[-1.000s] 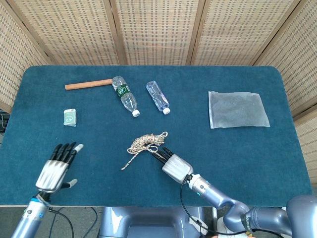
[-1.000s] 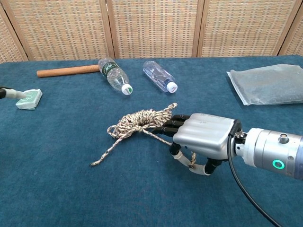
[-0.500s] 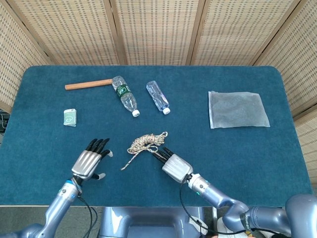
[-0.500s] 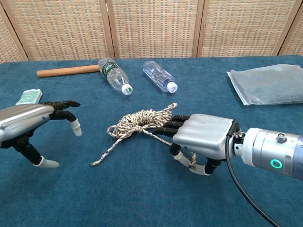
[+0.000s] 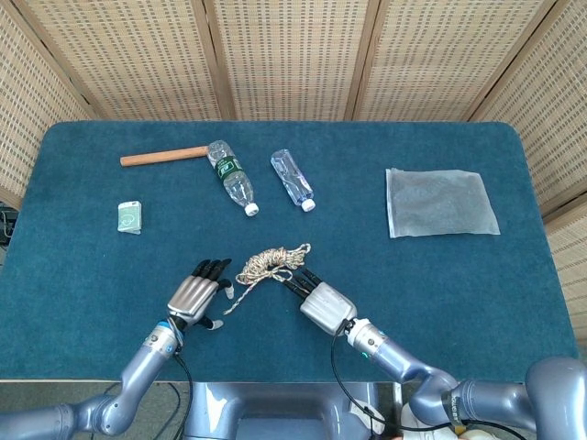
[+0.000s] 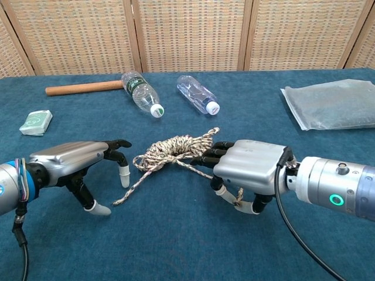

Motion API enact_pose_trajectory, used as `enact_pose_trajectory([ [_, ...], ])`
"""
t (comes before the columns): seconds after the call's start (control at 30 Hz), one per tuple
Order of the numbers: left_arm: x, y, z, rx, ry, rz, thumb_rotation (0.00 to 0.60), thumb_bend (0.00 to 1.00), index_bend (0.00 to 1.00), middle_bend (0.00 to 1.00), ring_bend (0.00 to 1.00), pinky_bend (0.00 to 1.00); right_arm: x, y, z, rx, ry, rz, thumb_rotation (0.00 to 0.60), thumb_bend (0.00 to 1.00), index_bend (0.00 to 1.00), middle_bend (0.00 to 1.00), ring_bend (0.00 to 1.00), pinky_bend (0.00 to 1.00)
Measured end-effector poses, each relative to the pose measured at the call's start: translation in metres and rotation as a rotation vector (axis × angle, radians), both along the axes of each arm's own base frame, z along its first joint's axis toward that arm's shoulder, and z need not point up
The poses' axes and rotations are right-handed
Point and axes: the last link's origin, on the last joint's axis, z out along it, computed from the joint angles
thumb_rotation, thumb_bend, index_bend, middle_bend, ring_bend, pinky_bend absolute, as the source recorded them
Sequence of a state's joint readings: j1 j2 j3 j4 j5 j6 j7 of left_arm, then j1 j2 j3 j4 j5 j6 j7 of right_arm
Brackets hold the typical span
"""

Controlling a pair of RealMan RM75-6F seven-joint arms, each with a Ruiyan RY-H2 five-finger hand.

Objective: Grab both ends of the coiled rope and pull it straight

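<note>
The coiled tan rope [image 5: 269, 263] [image 6: 174, 149] lies mid-table, and one loose tail [image 6: 126, 192] trails toward the front left. My right hand [image 5: 323, 307] [image 6: 251, 169] rests palm down just right of the coil, its dark fingers touching it. A strand runs under its palm, and the rope's end [image 6: 237, 201] shows pinched by the thumb. My left hand [image 5: 193, 295] [image 6: 70, 158] hovers just left of the loose tail with its fingers spread and nothing in it. Its fingertips [image 6: 122, 172] are close to the rope but apart from it.
At the back lie a wooden stick [image 5: 163, 157], two clear plastic bottles [image 5: 231, 177] [image 5: 292, 179] and, further right, a clear plastic bag [image 5: 440, 203]. A small green-white packet [image 5: 130, 216] sits at the left. The blue table's front edge [image 5: 275, 378] runs just behind both wrists.
My left hand has swept in from the far left to right beside the rope's loose tail. The right hand and the coil have stayed put.
</note>
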State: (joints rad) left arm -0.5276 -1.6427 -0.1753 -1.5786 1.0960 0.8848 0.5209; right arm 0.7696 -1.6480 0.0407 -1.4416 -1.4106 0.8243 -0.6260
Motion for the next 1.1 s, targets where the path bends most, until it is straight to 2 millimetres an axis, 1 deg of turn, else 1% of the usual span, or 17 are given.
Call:
enact_pose_trajectory([
  [0.3,0.014,0.010,-0.003,-0.041,-0.071,0.045,0.600,0.16,0.41,0.00,0.00,0.00,-0.001,-0.001,-0.001,-0.004,0.011,-0.009,0.600,0.59,0.64,0.00,0.00,0.00],
  [0.57,0.019,0.012,-0.008,-0.069,-0.092,0.073,0.600,0.16,0.42,0.00,0.00,0.00,-0.001,0.000,-0.003,-0.004,0.016,-0.010,0.600,0.59,0.64,0.00,0.00,0.00],
  [0.83,0.020,0.013,-0.011,-0.060,-0.093,0.093,0.600,0.17,0.42,0.00,0.00,0.00,-0.001,0.000,-0.003,-0.003,0.014,-0.011,0.600,0.59,0.64,0.00,0.00,0.00],
  [1.1,0.016,0.015,-0.011,-0.043,-0.080,0.103,0.600,0.19,0.43,0.00,0.00,0.00,-0.003,-0.001,-0.002,-0.004,0.014,-0.015,0.600,0.59,0.64,0.00,0.00,0.00],
])
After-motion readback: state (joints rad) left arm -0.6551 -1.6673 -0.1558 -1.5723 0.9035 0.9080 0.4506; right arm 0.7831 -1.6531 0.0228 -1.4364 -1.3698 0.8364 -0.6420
